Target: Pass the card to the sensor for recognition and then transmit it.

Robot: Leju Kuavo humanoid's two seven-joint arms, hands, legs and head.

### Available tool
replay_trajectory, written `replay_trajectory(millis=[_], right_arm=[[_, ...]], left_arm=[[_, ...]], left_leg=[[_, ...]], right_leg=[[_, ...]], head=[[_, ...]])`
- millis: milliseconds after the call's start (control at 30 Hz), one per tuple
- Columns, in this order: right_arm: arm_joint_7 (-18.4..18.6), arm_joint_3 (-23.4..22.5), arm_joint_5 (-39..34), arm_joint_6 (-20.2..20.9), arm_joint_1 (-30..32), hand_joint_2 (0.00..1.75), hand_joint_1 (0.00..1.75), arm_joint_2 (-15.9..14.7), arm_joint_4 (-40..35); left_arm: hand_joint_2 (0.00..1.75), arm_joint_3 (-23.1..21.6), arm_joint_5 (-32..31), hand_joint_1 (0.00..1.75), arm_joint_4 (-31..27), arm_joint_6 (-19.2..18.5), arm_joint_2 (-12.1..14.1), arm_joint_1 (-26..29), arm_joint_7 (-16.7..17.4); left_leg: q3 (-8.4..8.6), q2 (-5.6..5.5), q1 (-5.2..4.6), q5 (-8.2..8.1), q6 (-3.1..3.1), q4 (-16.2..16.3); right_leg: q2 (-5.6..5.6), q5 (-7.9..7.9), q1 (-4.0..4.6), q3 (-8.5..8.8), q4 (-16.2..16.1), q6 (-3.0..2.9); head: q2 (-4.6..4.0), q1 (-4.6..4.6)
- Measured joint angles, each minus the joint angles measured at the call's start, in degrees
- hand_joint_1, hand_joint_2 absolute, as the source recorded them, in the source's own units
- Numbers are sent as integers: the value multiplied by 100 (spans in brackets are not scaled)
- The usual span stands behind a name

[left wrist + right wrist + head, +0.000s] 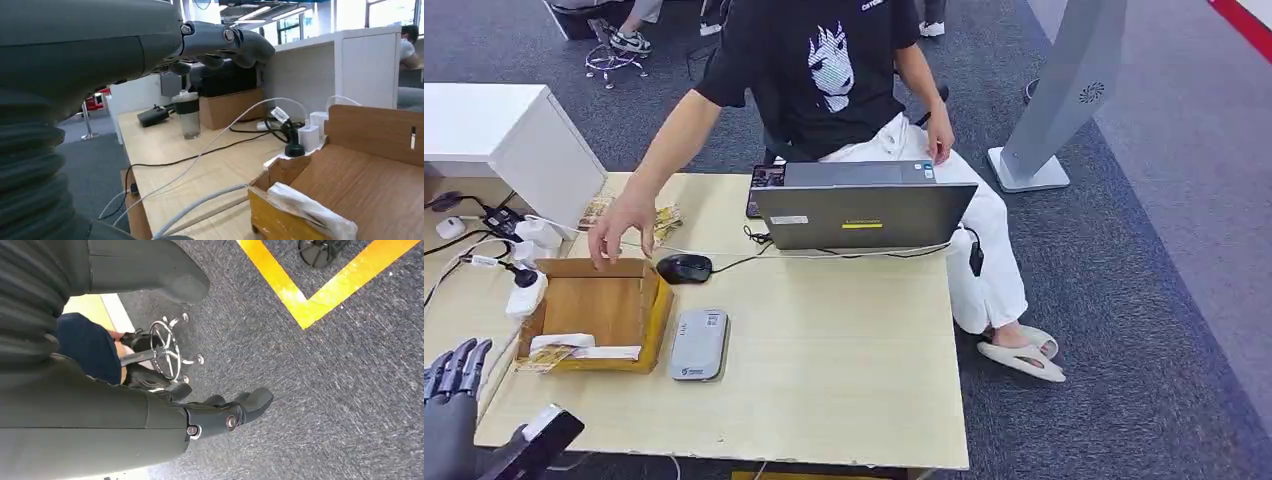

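A grey flat card reader lies on the wooden table, just right of an open cardboard box. A white flat packet rests along the box's near end, and it appears close up in the left wrist view as a white wrapped packet. My left hand hovers at the table's near left corner, left of the box, fingers apart and holding nothing; in its wrist view the left hand is above the desk. My right hand hangs over the carpet, holding nothing.
A person sits behind the table, one hand reaching to the box's far edge. A laptop and black mouse sit at the back. Cables and chargers crowd the left side. A cup stands on the neighbouring desk.
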Motion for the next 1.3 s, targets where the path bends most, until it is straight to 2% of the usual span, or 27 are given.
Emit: replay_trajectory(millis=[167,300,533,1000,1100,1200,1300], right_arm=[[9,-4,101,2,-3,175,0,0,0],[11,-17,157,22,-5,175,0,0,0],[26,-87,267,24,-9,175,0,-4,-13],[42,-129,468,109,-21,175,0,-59,-42],[44,-129,522,131,-25,175,0,-66,-42],[44,-131,588,140,-44,175,0,-79,-42],[42,-133,618,140,-47,175,0,-87,-42]], left_arm=[[175,280,-66,0,199,-100,-114,-178,-96],[175,546,-57,0,456,-177,-229,-352,-323],[175,839,-131,0,726,-234,-411,-555,-415],[175,1318,-396,0,1500,-175,-542,-1084,-544],[175,1318,-481,0,1644,-80,-544,-1199,-630],[175,1305,-581,0,1862,205,-564,-1361,-686],[175,1272,-616,0,1980,260,-588,-1450,-686]], left_leg=[[1,-1,0,0,0,0],[2,-1,1,1,-1,0],[1,-1,-1,1,0,0],[2,-2,0,1,0,0],[3,-2,0,1,0,1],[4,-1,0,1,0,1],[5,1,0,2,0,1]], right_leg=[[-1,0,0,1,0,0],[0,0,0,2,0,0],[-1,0,-1,2,0,0],[-2,0,0,2,0,0],[-2,0,0,1,0,0],[-1,1,-1,2,0,1],[0,1,0,2,0,1]], head=[[0,4],[0,4],[0,4],[0,2],[0,2],[0,4],[0,2]])
